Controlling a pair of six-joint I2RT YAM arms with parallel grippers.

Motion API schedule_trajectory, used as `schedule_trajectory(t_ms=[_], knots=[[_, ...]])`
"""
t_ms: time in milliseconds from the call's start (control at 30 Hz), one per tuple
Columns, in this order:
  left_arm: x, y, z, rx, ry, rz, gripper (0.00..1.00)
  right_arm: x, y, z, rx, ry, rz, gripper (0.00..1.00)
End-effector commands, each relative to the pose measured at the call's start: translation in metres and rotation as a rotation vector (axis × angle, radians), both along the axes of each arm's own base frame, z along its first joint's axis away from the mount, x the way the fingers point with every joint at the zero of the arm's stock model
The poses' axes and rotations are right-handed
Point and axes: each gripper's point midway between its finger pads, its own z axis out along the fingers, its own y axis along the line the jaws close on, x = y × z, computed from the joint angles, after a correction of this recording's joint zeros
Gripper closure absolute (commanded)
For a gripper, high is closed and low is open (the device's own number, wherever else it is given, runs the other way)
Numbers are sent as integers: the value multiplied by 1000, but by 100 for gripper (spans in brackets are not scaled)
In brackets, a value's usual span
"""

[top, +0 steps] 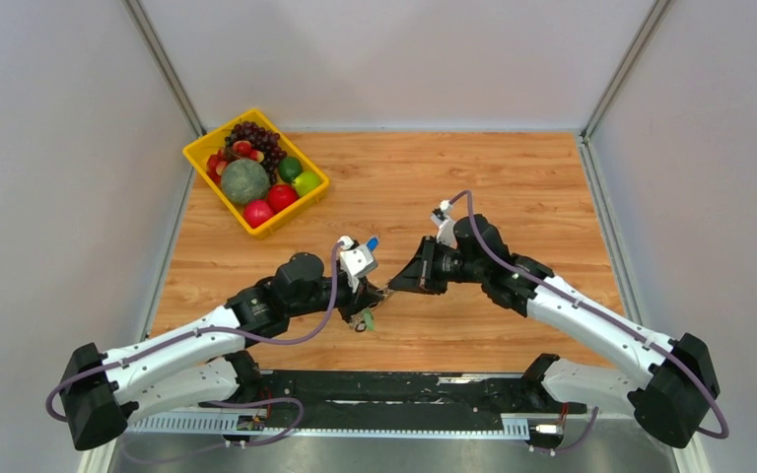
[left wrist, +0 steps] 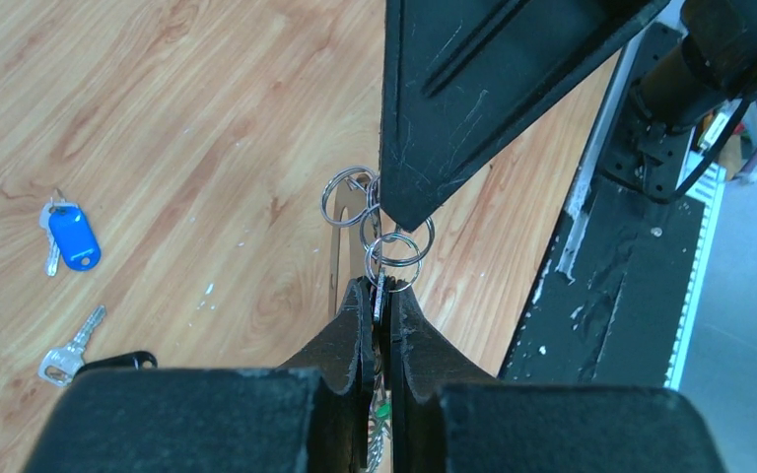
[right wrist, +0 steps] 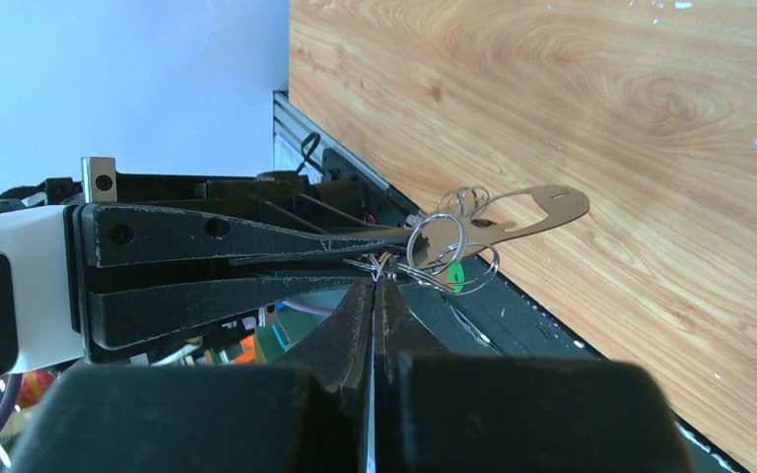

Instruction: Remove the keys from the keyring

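Two arms meet over the middle of the wooden desk (top: 513, 177), the left arm (top: 187, 340) reaching in from seven o'clock and the right arm (top: 591, 315) from four o'clock. A yellow basket (top: 200, 148) of fruit sits well apart at ten o'clock.

The left end effector (left wrist: 379, 293) is clenched, with a thin sliver of metal pinched at its tips. Just past it hangs the keyring (left wrist: 395, 243), a cluster of linked wire rings held above the desk. The right end effector (right wrist: 376, 285) is clenched too, nipping the wire from the opposite side, so the rings are strung between the two.

A flat brassy metal piece (right wrist: 537, 209) juts from the rings toward three o'clock in the right wrist view, and a green tag (right wrist: 456, 275) shows behind them. Two keys lie loose on the desk, a blue-tagged key (left wrist: 72, 238) at nine o'clock of the left wrist view and a black-tagged silver key (left wrist: 71, 347) at eight o'clock.

Both grips look to be on thin, springy wire. I'd guess a pull apart could make one slip and drop the bunch, or bend a ring instead of opening its coil.

I can't tell whether the left tips hold ring or key blade, nor how many keys remain threaded. From above the cluster is only a few pale glints and a green tag.
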Motion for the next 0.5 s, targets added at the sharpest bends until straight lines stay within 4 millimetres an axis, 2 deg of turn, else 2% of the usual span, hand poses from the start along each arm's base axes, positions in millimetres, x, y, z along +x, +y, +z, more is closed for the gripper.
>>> schedule_trajectory(t_ms=[0, 233, 467], knots=[[7, -5, 16, -36, -145, -45, 100, -22, 8, 3, 30, 29, 155, 100], [4, -1, 17, -10, -281, -119, 100, -40, 11, -7, 29, 82, 282, 100], [4, 3, 24, -4, -410, -126, 100, -45, 11, -13, 5, 113, 333, 100]])
